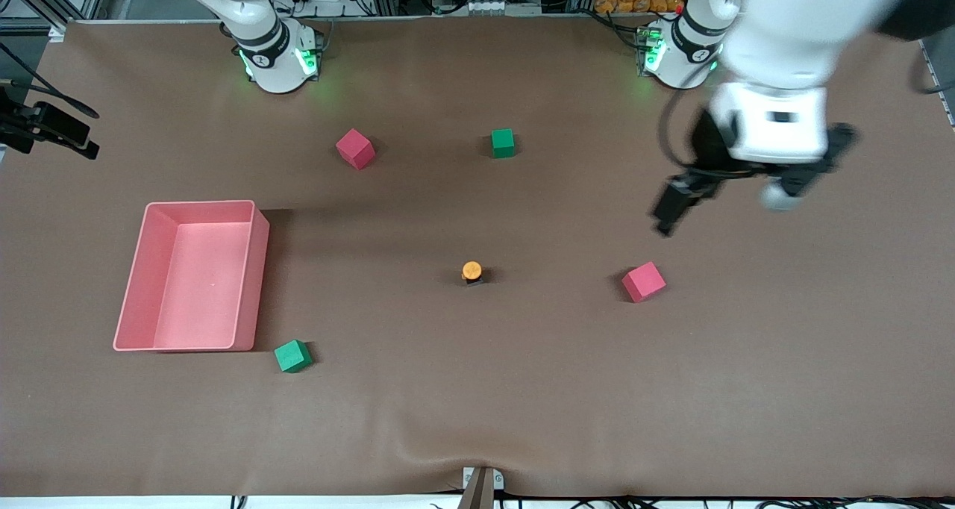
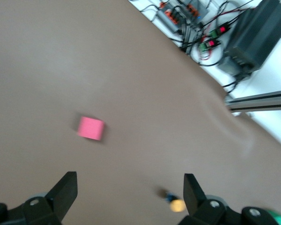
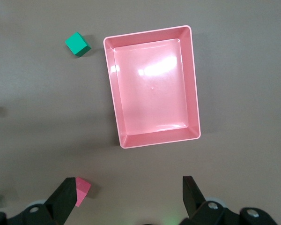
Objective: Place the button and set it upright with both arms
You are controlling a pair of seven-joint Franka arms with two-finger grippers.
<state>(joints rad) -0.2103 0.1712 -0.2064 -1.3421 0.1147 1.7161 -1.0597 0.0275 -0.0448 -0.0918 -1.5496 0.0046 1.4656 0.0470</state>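
The button [image 1: 471, 272] stands near the middle of the brown table, orange cap up on its black body. It also shows in the left wrist view [image 2: 177, 205], close to one finger. My left gripper [image 1: 727, 203] is blurred, up in the air toward the left arm's end of the table, over bare cloth beside a red cube [image 1: 643, 281]. In its wrist view the left gripper [image 2: 129, 194] is open and empty. My right gripper [image 3: 129, 197] is open and empty, high over the cloth beside the pink bin [image 3: 107, 70]; its fingers show at the left edge of the front view.
The pink bin [image 1: 254, 285] is empty, toward the right arm's end. A green cube [image 1: 292, 356] lies by its near corner. A red cube [image 1: 354, 148] and a green cube [image 1: 503, 142] lie nearer the bases. My black right gripper juts in at the table's edge.
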